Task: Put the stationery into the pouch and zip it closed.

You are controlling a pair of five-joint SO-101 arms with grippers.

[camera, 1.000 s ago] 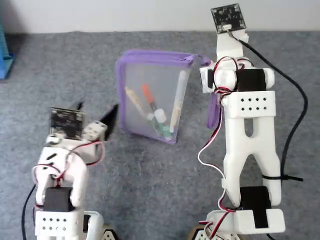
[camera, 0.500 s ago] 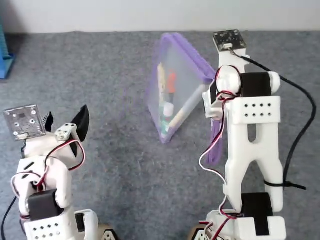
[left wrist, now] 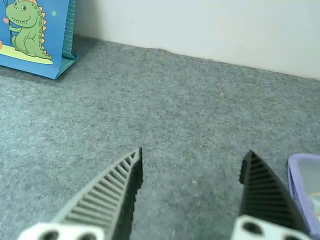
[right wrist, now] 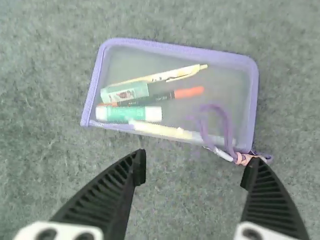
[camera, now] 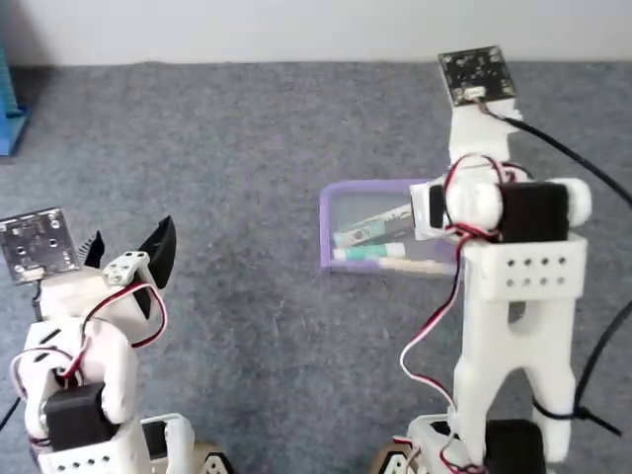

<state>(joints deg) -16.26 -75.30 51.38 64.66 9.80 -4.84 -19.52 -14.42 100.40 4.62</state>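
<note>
Now | left claw [left wrist: 193, 155] wide open, empty, over the left side of the surface [camera: 247, 148] | pouch [right wrist: 170, 65] flat, right of centre, stationery [right wrist: 150, 92] inside, zip state unclear | right claw [right wrist: 196, 159] open, empty, above pouch | judgement: pin pouch, pull cord [right wrist: 222, 125] straight along the edge.

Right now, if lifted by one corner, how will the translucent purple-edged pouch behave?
Probably floppy: the translucent purple-edged pouch looks thin and soft. The loose pens inside would likely slide to the low end. Its purple cord may dangle.
</note>
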